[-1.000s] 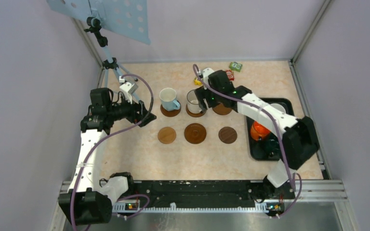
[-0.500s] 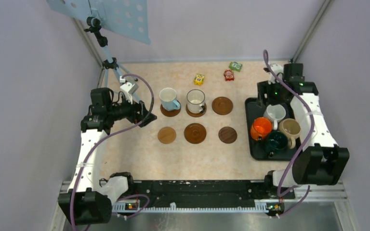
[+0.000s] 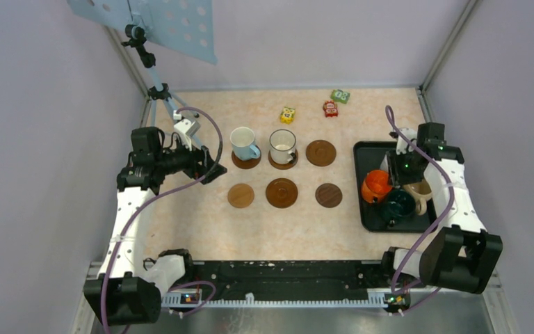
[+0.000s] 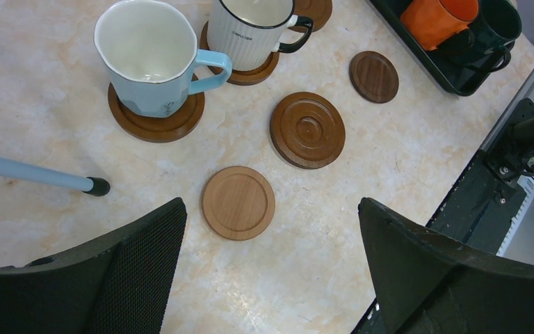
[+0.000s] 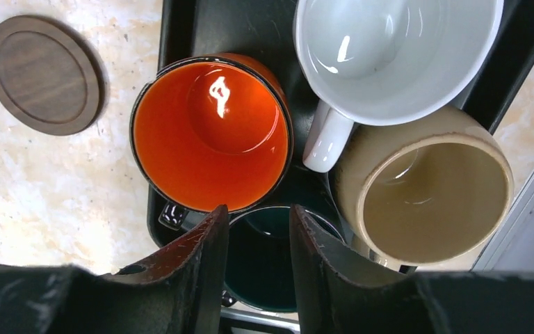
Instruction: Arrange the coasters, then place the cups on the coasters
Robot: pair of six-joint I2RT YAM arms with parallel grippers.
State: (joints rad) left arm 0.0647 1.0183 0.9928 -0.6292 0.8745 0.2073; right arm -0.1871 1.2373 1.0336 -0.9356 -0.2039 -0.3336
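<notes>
Where the right gripper (image 5: pixel 259 216) hangs low over the black tray (image 5: pixel 201 28), its jaws stand close with a slim gap, and whether they pinch anything cannot be told. Under it crowd the dark green mug (image 5: pixel 264 264), the orange mug (image 5: pixel 212 132), the white mug (image 5: pixel 389 49) and the beige mug (image 5: pixel 424 188); all four stand in the tray. Just off the tray's left side lies the dark coaster (image 5: pixel 42 75), bare.

The left gripper (image 4: pixel 271 209) is spread wide and holds nothing, off to the left of the light coaster (image 4: pixel 238 202). Next along lies the ringed coaster (image 4: pixel 307 130), also bare. In the far row the light blue mug (image 4: pixel 149 56) stands on a brown coaster (image 4: pixel 156 125), the dark-rimmed mug (image 4: pixel 250 31) on a second coaster (image 4: pixel 250 73), and a last coaster (image 3: pixel 320 152) lies bare to their right.
</notes>
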